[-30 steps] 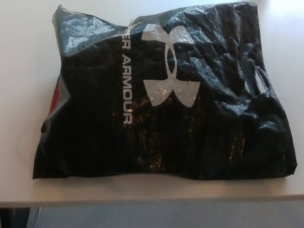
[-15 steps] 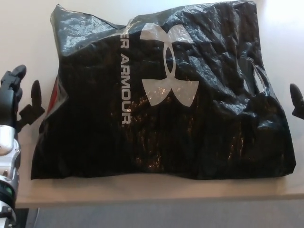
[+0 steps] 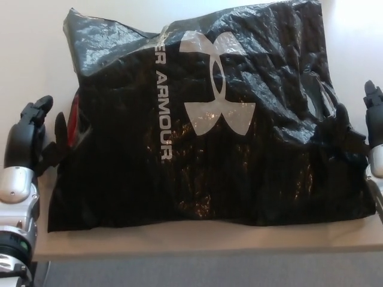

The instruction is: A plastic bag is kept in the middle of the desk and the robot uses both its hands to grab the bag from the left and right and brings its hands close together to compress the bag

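Note:
A big black plastic bag (image 3: 203,119) with a white logo and lettering lies flat across the middle of the pale desk (image 3: 36,66). A strip of red (image 3: 73,119) shows at its left edge. My left hand (image 3: 37,136) stands at the bag's left edge, fingers apart, its thumb just touching the plastic. My right hand (image 3: 358,128) is at the bag's right edge, partly cut off by the picture's border. Its thumb lies on the crumpled plastic and its fingers (image 3: 372,95) stay outside the edge. Neither hand has closed on the bag.
The desk's front edge (image 3: 197,251) runs just below the bag, with grey floor (image 3: 209,274) beneath it. My silver left forearm (image 3: 18,209) rises from the bottom left corner.
Both hands have moved inward to the bag's sides. The left hand now touches the left edge, and the right hand's thumb has come onto the right edge. The right side has crumpled slightly.

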You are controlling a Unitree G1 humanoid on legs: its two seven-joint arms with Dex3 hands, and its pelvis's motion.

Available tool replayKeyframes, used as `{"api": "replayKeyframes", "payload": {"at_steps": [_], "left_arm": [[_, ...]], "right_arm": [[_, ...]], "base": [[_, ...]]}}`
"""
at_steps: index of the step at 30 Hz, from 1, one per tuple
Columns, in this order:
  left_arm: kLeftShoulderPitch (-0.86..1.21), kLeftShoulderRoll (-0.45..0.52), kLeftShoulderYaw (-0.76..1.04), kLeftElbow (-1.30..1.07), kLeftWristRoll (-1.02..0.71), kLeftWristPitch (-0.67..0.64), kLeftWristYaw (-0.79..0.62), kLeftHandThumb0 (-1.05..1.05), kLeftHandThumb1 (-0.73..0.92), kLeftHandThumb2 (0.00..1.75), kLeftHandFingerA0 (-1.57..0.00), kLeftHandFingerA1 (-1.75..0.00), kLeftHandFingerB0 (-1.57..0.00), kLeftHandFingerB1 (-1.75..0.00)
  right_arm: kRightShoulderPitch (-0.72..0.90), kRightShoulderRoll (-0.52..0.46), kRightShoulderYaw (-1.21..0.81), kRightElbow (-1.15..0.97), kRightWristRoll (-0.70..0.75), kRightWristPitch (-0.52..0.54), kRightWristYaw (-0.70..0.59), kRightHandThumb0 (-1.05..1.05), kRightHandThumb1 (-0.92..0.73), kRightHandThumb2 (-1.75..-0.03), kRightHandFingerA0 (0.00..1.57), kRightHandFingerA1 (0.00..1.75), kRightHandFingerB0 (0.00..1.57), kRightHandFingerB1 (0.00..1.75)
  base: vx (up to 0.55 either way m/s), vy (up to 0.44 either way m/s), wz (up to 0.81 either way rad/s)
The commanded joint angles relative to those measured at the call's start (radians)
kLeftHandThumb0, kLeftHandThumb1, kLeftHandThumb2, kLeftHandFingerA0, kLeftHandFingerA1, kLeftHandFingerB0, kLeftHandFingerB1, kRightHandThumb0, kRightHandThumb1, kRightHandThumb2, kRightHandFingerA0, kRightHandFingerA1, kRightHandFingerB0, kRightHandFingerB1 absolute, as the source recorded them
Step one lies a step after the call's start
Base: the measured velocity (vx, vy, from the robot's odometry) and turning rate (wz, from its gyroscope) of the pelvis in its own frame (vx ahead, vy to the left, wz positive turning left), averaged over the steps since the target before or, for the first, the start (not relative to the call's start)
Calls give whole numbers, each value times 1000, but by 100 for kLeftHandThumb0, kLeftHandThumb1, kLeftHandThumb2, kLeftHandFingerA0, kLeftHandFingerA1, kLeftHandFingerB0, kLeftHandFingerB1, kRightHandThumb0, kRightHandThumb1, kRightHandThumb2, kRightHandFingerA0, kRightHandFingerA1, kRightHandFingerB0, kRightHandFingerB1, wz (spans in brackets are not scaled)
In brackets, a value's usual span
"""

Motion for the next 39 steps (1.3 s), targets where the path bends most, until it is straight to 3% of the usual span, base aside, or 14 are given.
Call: {"api": "replayKeyframes", "payload": {"at_steps": [1,2,4,5,13,15,17,19,21,22,24,25,30,39], "left_arm": [[15,-44,42,37,-70,5,-59,-93,82,90,-2,-19,-8,-22],[12,-47,43,41,-70,0,-67,-84,80,121,0,-19,-8,-22],[1,-61,52,44,-82,2,-77,-89,92,82,0,-20,-7,-23],[-4,-68,51,44,-81,2,-74,-90,84,124,0,-15,-8,-20],[-18,-134,28,33,-78,-17,-73,-89,85,123,-5,-17,-8,-21],[-14,-147,18,27,-74,-23,-67,-88,86,123,-5,-19,-8,-21],[-9,-159,10,26,-74,-35,-69,-87,91,81,-1,-24,-8,-23],[-2,-171,3,41,-74,-49,-77,-82,82,123,0,-22,-9,-22],[-1,-186,2,44,-82,-47,-83,-84,85,125,0,-19,-5,-20],[1,-199,2,39,-88,-50,-86,-80,85,125,0,-20,-3,-21],[6,-217,-2,29,-92,-60,-85,-84,89,127,0,-17,-2,-18],[3,-228,-1,26,-96,-64,-82,-84,87,126,0,-16,-2,-18],[2,-265,-15,-6,-96,-96,-75,-88,83,108,0,-9,-5,-18],[15,-306,-107,-114,-43,-203,-63,-81,92,127,0,-14,0,-14]], "right_arm": [[-1,34,-6,1,51,-30,15,-94,-88,-121,0,14,0,5],[-6,42,-6,0,53,-30,13,-95,-89,-121,0,13,0,4],[-7,70,-18,0,77,-68,27,-90,-87,-120,0,17,0,7],[-10,84,-22,5,88,-88,42,-93,-91,-121,0,14,0,5],[-20,177,-53,35,149,-123,86,-85,-87,-121,0,20,0,13],[-12,193,-69,43,168,-159,101,-78,-92,-80,5,27,0,1],[0,211,-98,43,212,-199,168,-84,-80,-115,7,45,4,18],[17,231,-116,37,245,-216,245,-89,-88,-120,5,32,0,9],[22,249,-133,34,264,-204,255,-84,-92,-78,12,30,0,12],[27,261,-135,29,268,-210,255,-86,-80,-117,10,36,0,12],[38,279,-139,21,274,-232,256,-85,-79,-116,11,36,0,13],[39,288,-143,16,281,-244,262,-87,-92,-81,9,29,0,5],[63,339,-153,-32,325,-284,325,-92,-92,-124,2,32,0,6],[157,386,-54,-198,331,-376,485,-91,-81,-108,0,10,0,0]], "base": [[0,0,0],[0,0,0],[0,0,0],[0,0,0],[0,0,0],[0,0,0],[0,0,0],[0,0,0],[0,0,0],[0,0,0],[0,0,0],[0,0,0],[0,0,0],[0,0,0]]}}
